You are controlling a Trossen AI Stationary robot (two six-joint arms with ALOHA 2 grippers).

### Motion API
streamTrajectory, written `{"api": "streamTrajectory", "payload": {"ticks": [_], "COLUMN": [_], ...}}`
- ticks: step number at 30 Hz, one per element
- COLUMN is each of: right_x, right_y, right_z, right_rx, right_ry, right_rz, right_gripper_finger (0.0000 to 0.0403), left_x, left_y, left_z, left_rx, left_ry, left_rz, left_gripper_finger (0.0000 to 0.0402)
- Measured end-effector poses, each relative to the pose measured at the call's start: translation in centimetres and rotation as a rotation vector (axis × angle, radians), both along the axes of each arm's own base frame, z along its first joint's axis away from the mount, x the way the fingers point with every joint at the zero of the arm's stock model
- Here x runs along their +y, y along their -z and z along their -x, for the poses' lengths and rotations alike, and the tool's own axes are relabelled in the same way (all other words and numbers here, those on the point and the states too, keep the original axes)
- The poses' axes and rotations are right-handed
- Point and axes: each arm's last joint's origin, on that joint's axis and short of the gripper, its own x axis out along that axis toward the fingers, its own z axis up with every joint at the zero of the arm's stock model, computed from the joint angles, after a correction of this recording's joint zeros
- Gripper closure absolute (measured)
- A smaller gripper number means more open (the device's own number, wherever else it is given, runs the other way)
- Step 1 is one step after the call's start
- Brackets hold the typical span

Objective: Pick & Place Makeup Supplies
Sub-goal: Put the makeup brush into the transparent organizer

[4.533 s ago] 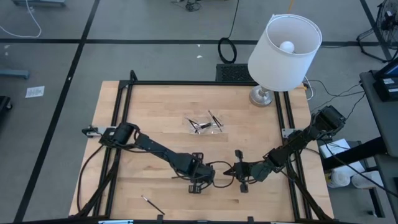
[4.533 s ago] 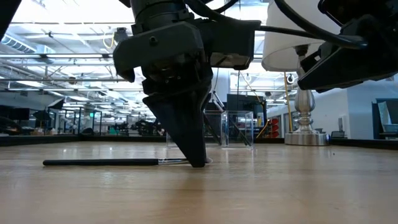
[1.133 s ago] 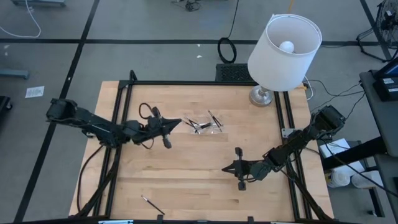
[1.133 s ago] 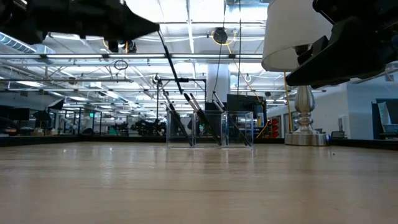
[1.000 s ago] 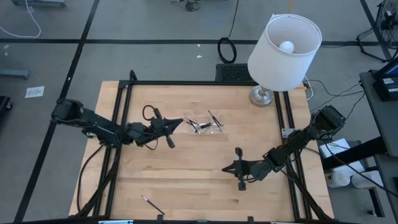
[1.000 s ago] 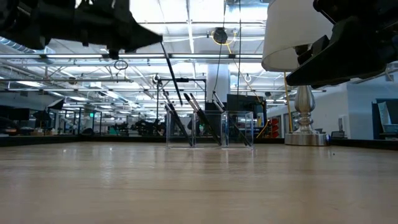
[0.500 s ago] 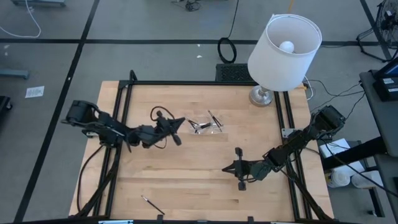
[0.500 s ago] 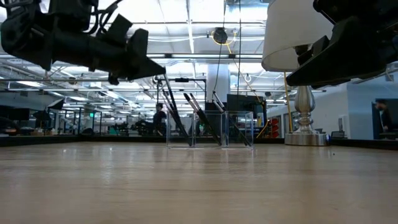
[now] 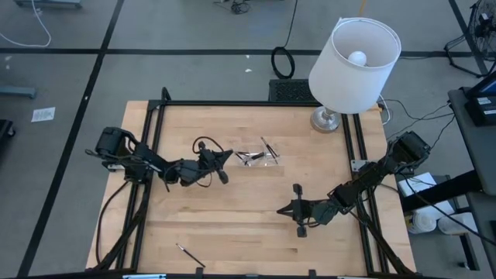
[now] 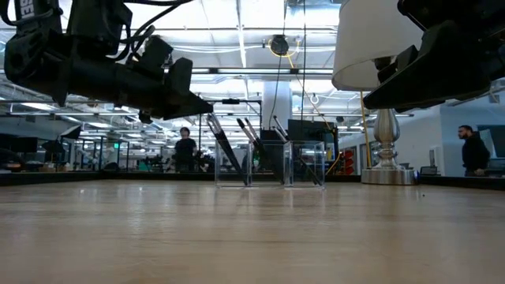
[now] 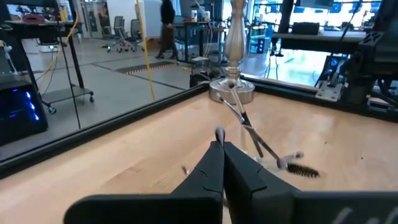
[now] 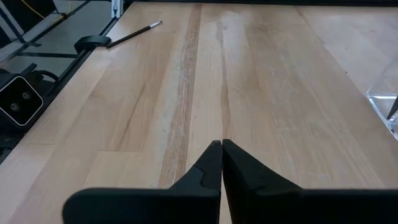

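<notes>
A small clear tray (image 9: 256, 157) stands at the table's middle far part, with several dark makeup sticks (image 10: 264, 146) leaning in it. My left gripper (image 9: 228, 155) hovers just left of the tray, pointing level at it, shut on one thin dark stick (image 10: 223, 143). Another stick (image 9: 188, 253) lies flat near the table's front left. My right gripper (image 9: 280, 210) waits shut over the table's right half, holding nothing. My left gripper pinches a thin stick near its upper end, between its two fingertips (image 11: 214, 155). The stick's pale end (image 11: 219, 132) pokes out just above them. The fingers come level from the table's left. The stick slants down toward the tray; whether its lower end rests inside I cannot tell.
A lamp with a white shade (image 9: 354, 66) stands on its silver base (image 9: 325, 120) at the far right corner. A black frame (image 9: 256, 103) runs along the table's far and side edges. Bare wood lies between the tray and the near edge.
My left gripper has risen toward the tray, shut on the stick. The stick has come up with it, from the table top to the tray's height.
</notes>
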Motion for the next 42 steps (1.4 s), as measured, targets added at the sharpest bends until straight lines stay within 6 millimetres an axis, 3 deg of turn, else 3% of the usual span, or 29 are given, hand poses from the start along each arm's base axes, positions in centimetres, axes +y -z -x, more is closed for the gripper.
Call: {"api": "streamTrajectory", "payload": {"ticks": [7, 12, 19, 26, 34, 38, 42], "right_x": [0.0, 0.0, 0.0, 0.0, 0.1, 0.1, 0.2], "right_y": [0.0, 0.0, 0.0, 0.1, 0.2, 0.2, 0.2], "right_z": [0.0, 0.0, 0.0, 0.0, 0.2, 0.2, 0.2], "right_rx": [0.0, 0.0, 0.001, 0.007, 0.018, 0.022, 0.023], "right_ry": [0.0, 0.0, -0.001, -0.002, -0.003, 0.007, 0.013], "right_rz": [0.0, 0.0, 0.0, 0.003, -0.008, -0.028, -0.046], "right_gripper_finger": [0.0403, 0.0403, 0.0403, 0.0403, 0.0403, 0.0403, 0.0403], "left_x": [0.3, 0.3, -0.1, -1.5, -6.7, -10.1, -14.5], "left_y": [0.2, 0.2, -1.4, -4.9, -8.8, -10.5, -10.7], "left_z": [-0.1, -0.1, 0.1, 1.8, 6.1, 8.1, 9.5], "left_rx": [0.004, -0.005, -0.048, -0.041, 0.158, 0.387, 0.632], "left_ry": [-0.001, 0.003, 0.077, 0.135, 0.399, 0.527, 0.674], "left_rz": [0.015, 0.028, 0.02, -0.063, 0.013, 0.191, 0.359], "left_gripper_finger": [0.0401, 0.0378, 0.0307, 0.0231, 0.0216, 0.0252, 0.0303]}}
